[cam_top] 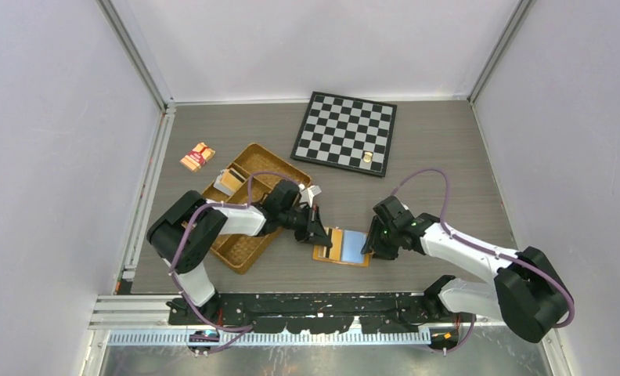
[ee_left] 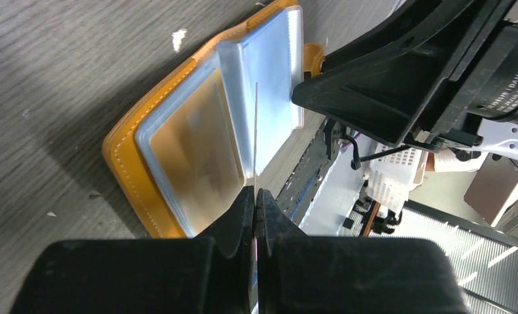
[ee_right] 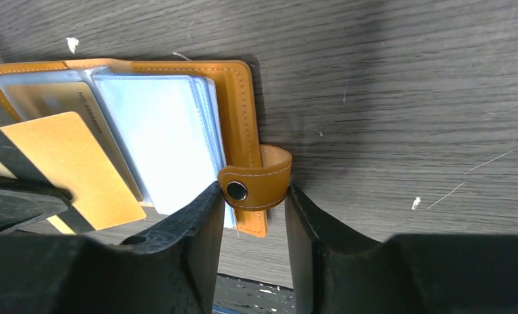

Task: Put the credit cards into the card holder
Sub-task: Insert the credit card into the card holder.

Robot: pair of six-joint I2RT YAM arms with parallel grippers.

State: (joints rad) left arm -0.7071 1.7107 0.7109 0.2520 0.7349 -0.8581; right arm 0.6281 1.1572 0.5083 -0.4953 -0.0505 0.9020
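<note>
Orange stitched leather-like card holder [ee_right: 240,111] open on woodgrain tabletop [ee_right: 407,98]
Left gripper [ee_left: 255,196] jaws pinch thin gold dark-striped plastic card [ee_right: 73,163]; right gripper [ee_right: 253,209] jaws flank the holder's snap strap [ee_right: 256,186], grip unclear

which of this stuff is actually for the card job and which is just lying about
For the job: card holder, lying open; gold striped card, pinched in the left gripper; right gripper, jaws either side of the holder's snap tab.

Just lying about: chessboard; woven tray; red packet.
</note>
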